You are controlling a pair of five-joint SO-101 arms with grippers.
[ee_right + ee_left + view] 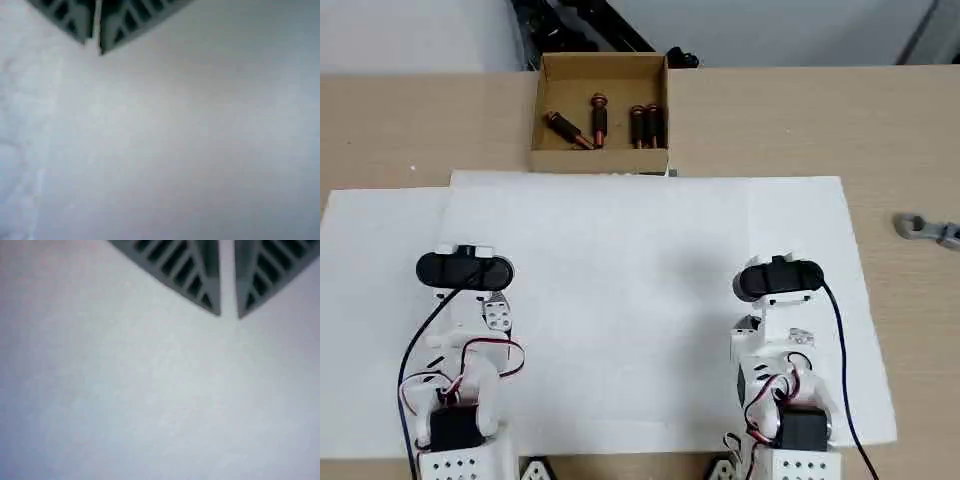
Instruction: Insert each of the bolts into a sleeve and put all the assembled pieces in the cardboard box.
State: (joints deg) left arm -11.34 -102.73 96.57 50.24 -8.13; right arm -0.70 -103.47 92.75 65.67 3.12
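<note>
The cardboard box (601,160) stands at the far edge of the white paper, with several dark bolt-and-sleeve pieces (599,116) lying inside it. My left arm (466,300) rests folded at the near left of the table. Its gripper (229,315) hovers just above the bare paper, fingers nearly touching and nothing between them. The right arm (776,320) is folded at the near right. My right gripper (94,47) is likewise shut over plain paper and holds nothing.
A large white paper sheet (640,260) covers the wooden table between the arms and the box. A metal wrench (925,229) lies on the wood at the far right edge. Dark equipment (580,25) sits behind the box.
</note>
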